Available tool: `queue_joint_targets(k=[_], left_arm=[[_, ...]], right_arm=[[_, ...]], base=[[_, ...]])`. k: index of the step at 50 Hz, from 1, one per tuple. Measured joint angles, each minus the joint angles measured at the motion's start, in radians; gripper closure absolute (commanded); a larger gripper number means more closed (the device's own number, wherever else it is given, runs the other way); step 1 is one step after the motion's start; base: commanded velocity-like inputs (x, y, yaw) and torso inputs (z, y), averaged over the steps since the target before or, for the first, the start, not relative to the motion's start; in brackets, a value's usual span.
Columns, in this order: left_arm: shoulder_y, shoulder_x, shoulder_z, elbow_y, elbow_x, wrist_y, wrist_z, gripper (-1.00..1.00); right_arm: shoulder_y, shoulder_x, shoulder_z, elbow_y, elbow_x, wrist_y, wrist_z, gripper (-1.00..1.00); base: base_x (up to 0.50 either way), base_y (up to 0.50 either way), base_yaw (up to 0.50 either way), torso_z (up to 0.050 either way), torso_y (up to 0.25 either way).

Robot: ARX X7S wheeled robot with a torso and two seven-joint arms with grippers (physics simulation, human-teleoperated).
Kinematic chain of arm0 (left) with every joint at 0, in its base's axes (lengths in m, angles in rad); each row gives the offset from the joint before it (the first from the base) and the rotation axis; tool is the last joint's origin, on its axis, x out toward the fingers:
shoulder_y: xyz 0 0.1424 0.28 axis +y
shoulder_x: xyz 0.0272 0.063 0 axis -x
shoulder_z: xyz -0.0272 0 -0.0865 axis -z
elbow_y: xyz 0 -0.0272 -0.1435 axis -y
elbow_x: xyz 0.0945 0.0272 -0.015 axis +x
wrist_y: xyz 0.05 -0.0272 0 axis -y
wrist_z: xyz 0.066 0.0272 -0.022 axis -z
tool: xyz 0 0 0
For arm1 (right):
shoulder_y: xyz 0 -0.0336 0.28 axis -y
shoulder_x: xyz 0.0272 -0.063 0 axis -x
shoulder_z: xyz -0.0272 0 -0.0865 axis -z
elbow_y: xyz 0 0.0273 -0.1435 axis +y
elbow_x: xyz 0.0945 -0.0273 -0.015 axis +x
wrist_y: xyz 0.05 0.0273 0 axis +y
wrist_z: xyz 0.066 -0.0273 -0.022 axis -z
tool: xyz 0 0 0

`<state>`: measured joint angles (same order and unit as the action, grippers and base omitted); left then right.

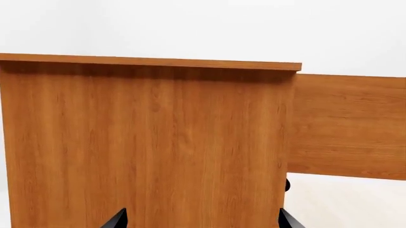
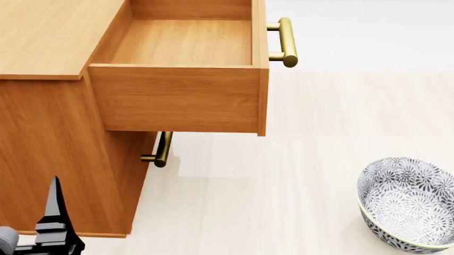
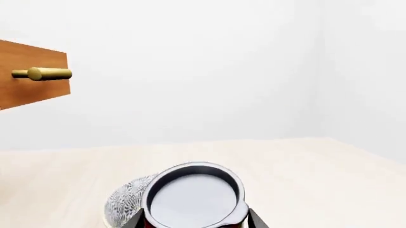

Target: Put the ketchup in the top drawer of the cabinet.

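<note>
The ketchup (image 3: 193, 197) shows its silver top close to the right wrist camera, with a sliver of red label below. My right gripper (image 3: 195, 221) is shut on it, one dark finger against each side. Neither shows in the head view. The cabinet (image 2: 50, 143) stands at the left, and its top drawer (image 2: 177, 95) is pulled out and empty, its brass handle (image 2: 284, 41) pointing right. That drawer front and handle (image 3: 41, 73) also appear far off in the right wrist view. My left gripper (image 1: 203, 221) is open, facing the cabinet's side wall (image 1: 146, 142), with nothing between its fingers.
A grey-white floral bowl (image 2: 408, 204) sits on the pale floor at the lower right, and the bowl (image 3: 125, 202) also shows just behind the can. The lower drawer is shut, its brass handle (image 2: 160, 151) under the open drawer. The left arm (image 2: 53, 226) is low beside the cabinet.
</note>
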<state>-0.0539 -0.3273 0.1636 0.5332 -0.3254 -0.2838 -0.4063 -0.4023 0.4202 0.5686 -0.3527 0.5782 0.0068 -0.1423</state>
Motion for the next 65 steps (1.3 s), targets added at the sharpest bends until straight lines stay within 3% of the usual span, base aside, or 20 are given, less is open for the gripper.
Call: queue_joint_targets(k=[17, 33, 47, 65], left_arm=[[-0.006, -0.006, -0.002, -0.003, -0.017, 0.003, 0.003, -1.00], [-0.021, -0.006, 0.001, -0.020, -0.027, 0.008, 0.006, -1.00], [-0.032, -0.006, 0.003, -0.037, -0.033, 0.016, 0.008, -1.00], [-0.035, -0.009, 0.004, -0.047, -0.040, 0.024, 0.007, -1.00]], right_arm=[[0.091, 0.187, 0.067, -0.241, 0.152, 0.261, 0.191, 1.00], [0.247, 0.369, 0.081, -0.328, 0.302, 0.430, 0.345, 1.00], [0.465, 0.520, -0.030, -0.334, 0.409, 0.515, 0.461, 1.00], [0.836, 0.637, -0.284, -0.295, 0.518, 0.586, 0.550, 1.00]], base=[[0.00, 0.00, 0.00, 0.000, 0.000], [0.00, 0.00, 0.00, 0.000, 0.001], [0.00, 0.00, 0.00, 0.000, 0.000], [0.00, 0.00, 0.00, 0.000, 0.000]])
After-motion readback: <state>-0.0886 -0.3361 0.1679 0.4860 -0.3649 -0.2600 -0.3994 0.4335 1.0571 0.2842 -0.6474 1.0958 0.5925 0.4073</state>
